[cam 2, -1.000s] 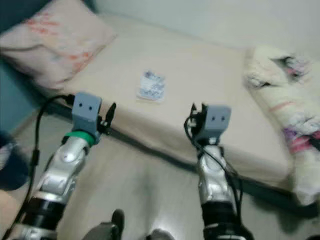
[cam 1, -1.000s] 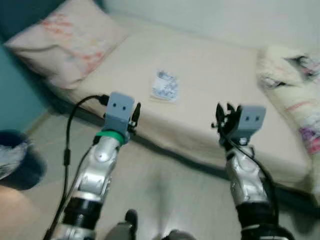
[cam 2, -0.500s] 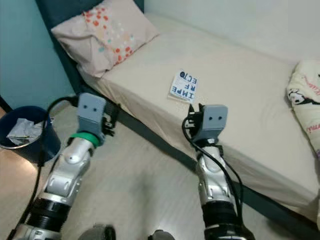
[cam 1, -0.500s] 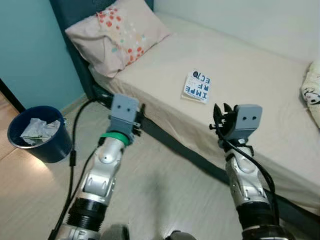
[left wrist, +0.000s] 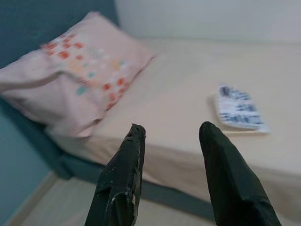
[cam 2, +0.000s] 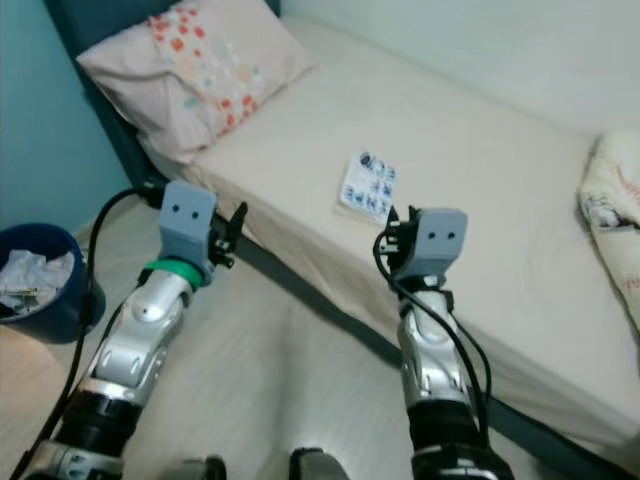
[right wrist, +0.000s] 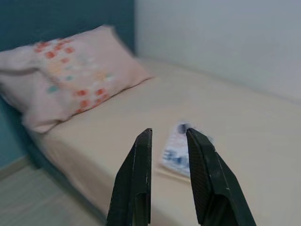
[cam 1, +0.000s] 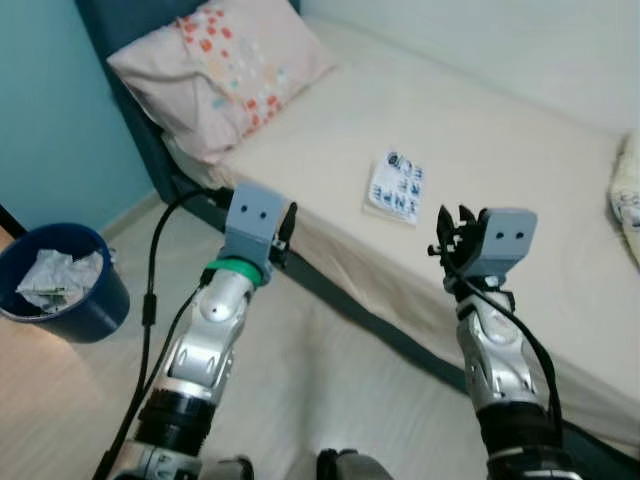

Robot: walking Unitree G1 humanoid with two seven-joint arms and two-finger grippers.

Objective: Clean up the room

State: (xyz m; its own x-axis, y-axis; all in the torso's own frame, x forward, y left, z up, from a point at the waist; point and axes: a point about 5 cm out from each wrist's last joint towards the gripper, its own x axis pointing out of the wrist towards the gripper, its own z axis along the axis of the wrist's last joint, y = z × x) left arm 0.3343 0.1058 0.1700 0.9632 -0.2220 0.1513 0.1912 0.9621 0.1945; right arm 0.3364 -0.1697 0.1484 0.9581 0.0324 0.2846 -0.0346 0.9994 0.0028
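Ahead of me a cream bed (cam 1: 520,170) runs along a white wall (cam 1: 560,50), with a pink spotted pillow (cam 1: 215,60) at its head against a dark teal headboard (cam 1: 140,120). The floor (cam 1: 330,390) below is pale wood, beside a teal wall (cam 1: 50,110).

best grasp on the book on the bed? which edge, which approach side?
Probably the book's near edge, the one facing the floor side where both grippers hover. It lies flat on the mattress, so a top pinch finds little; slide one finger under that edge, coming from the bedside. The right gripper looks nearest, fingers open.
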